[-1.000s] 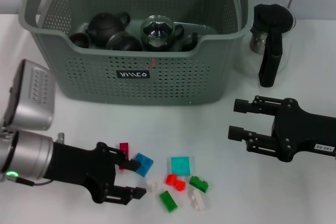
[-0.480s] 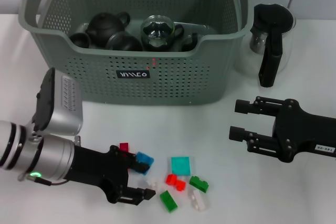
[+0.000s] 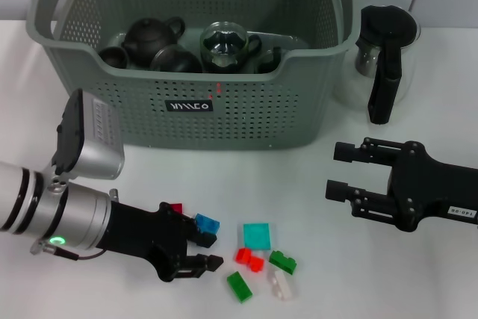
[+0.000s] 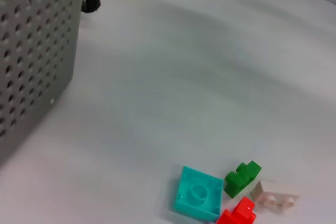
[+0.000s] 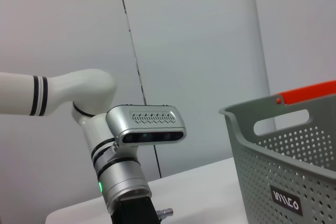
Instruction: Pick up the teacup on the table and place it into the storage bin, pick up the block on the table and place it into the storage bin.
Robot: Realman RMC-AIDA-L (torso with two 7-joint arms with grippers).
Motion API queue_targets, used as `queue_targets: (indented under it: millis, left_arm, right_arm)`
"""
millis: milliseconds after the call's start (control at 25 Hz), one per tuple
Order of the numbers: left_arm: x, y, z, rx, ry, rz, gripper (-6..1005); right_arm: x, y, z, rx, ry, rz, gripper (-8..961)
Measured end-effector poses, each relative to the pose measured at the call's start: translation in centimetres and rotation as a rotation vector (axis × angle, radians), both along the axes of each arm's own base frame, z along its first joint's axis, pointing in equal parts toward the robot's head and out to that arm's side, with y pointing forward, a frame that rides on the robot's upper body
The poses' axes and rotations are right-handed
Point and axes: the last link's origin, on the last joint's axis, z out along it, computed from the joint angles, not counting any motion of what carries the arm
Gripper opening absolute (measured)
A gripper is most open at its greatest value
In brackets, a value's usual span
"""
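Left gripper (image 3: 205, 250) fingers apart around white block (image 3: 207, 223); right gripper (image 3: 340, 169) parked, fingers apart.

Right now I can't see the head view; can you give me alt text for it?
The left claw is low on the white table, open around a white block among scattered coloured blocks. Behind it is a grey basket with dark teapots inside, a glass jug beside it, and the right claw is open and idle.
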Motion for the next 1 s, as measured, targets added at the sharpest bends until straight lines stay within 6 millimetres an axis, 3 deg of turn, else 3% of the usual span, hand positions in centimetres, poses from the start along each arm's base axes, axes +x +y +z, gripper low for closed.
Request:
queue_targets:
  millis: [320,720,880,1000]
  left_arm:
    - [0.2,-0.2,-0.3,-0.029,0.017,-0.013,202]
    - [0.7,-0.2,-0.1,-0.051,0.005,-0.017,124]
    - [1.3,-0.2,1.6,-0.052,-0.024,-0.033,133]
    - [2.7,-0.1,4.9,-0.044,-0.091,-0.071,141]
  right_arm:
    - [0.1,-0.1,0.0,-0.001,0.0,-0.003,643]
    - [0.2,-0.2,0.0,-0.005,0.002,-0.004,642]
    - [0.2,-0.2,0.0,-0.007,0.005,-0.002,642]
    - [0.1,-0.2,0.0,-0.009,0.006,-0.002,642]
